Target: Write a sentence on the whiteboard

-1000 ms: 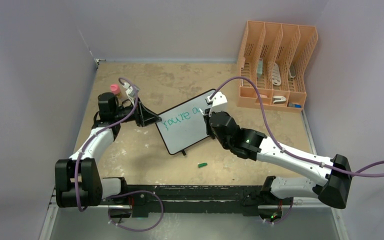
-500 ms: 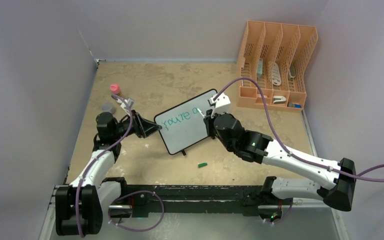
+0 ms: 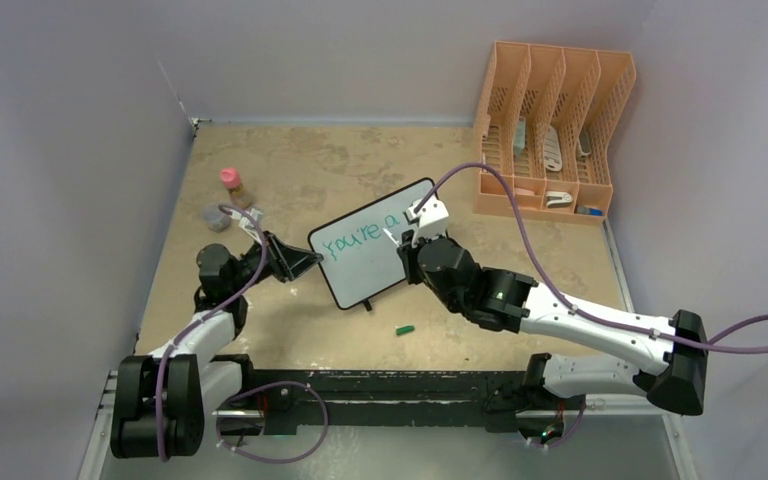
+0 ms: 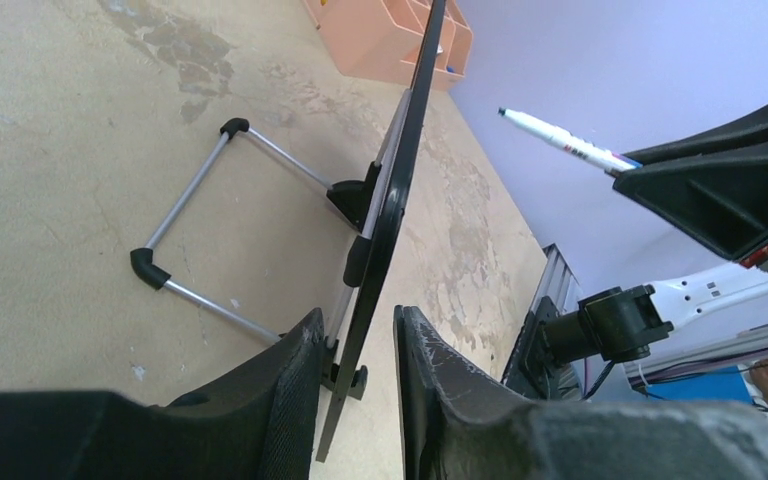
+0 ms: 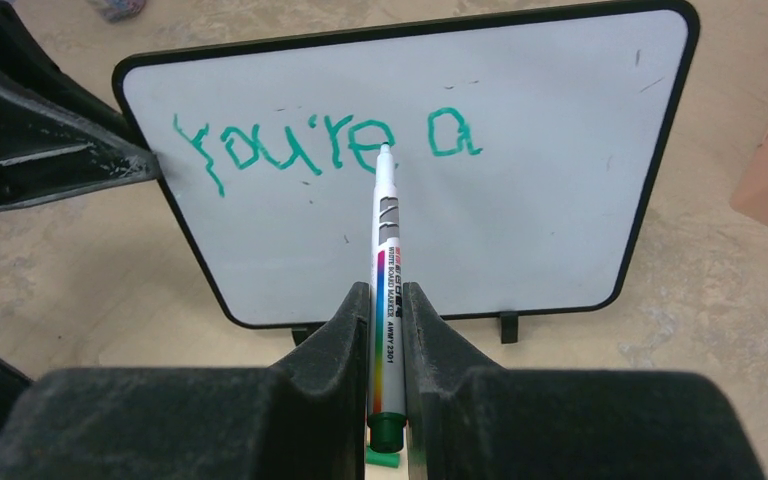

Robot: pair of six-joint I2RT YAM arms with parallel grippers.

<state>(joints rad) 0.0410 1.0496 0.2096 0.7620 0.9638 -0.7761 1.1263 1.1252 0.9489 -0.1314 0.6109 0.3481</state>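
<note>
The whiteboard [image 3: 370,255] stands on its feet near the middle of the worktop [image 3: 310,160], turned at a slant, its written face toward the right arm. The sentence [image 5: 320,145] so far reads "you're a" in teal along the top, with blank board to the right of it and below.

The right fingers [image 5: 330,360] are closed on the marker [image 5: 387,260], which points at the board. From the left wrist its tip shows clear of the surface. The left fingers [image 4: 280,400] sit either side of the board's left edge, with slim gaps showing, so they bracket the frame rather than clamp it.

The next word looks like the step in hand. To do it well, the left fingers should probably pinch the frame first, since a push from the tip could rock the board back on its wire stand. Then the tip should meet the board lightly, starting past the "a" or on a fresh line beneath.
</note>
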